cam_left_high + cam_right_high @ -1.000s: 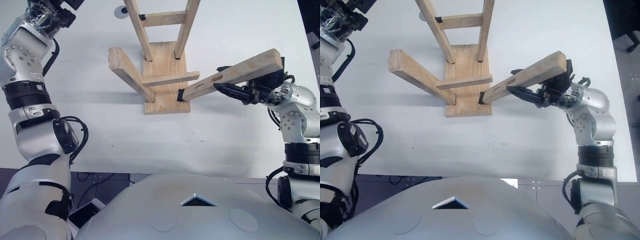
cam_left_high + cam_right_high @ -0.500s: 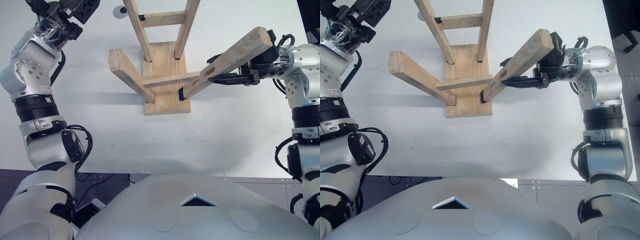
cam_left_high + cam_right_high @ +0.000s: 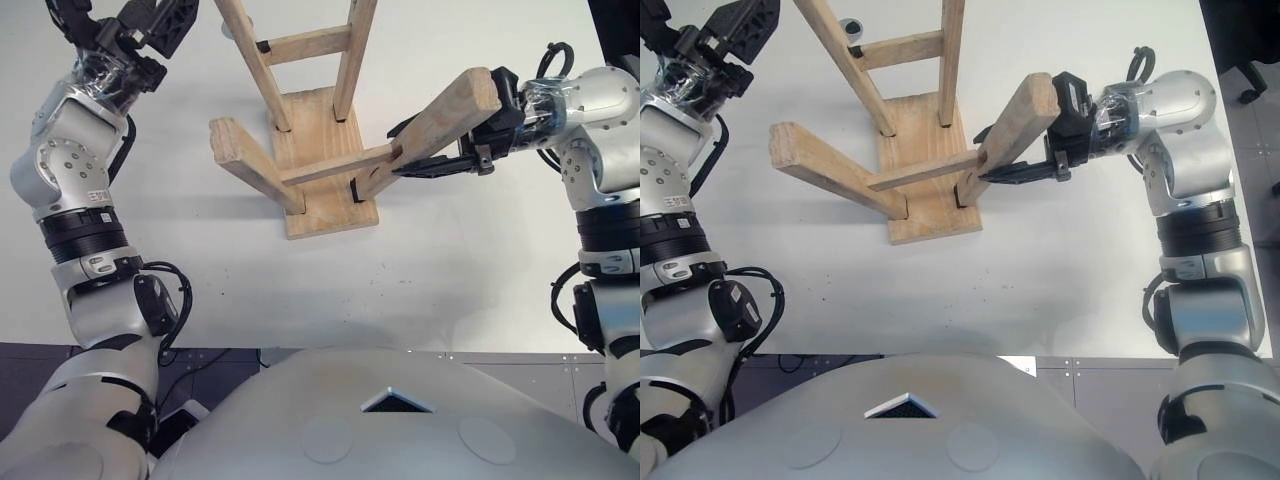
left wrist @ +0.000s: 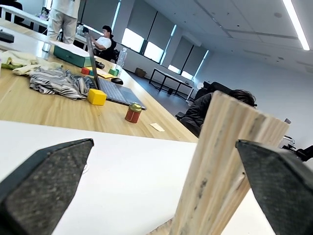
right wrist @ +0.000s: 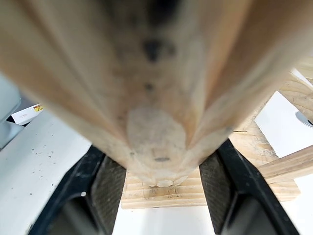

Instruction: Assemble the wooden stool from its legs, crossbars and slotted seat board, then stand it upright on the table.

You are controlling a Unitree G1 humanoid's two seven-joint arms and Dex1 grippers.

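Note:
The stool lies upside down: its seat board rests flat on the white table with legs pointing up. My right gripper is shut on the near right leg, which leans outward with its foot in the seat. In the right wrist view that leg runs between the dark fingers. A crossbar runs from the near left leg to the held leg. The two far legs are joined by another crossbar. My left gripper hangs open beside the far left leg, apart from it.
A small round disc lies on the table behind the far left leg. The table's front edge runs close to me, and its right edge lies just beyond my right arm. Bare tabletop lies in front of the stool.
My right gripper has lifted and swung the held leg steeper, toward the stool, so the crossbar's free end now meets it. My left arm has moved in toward the far left leg.

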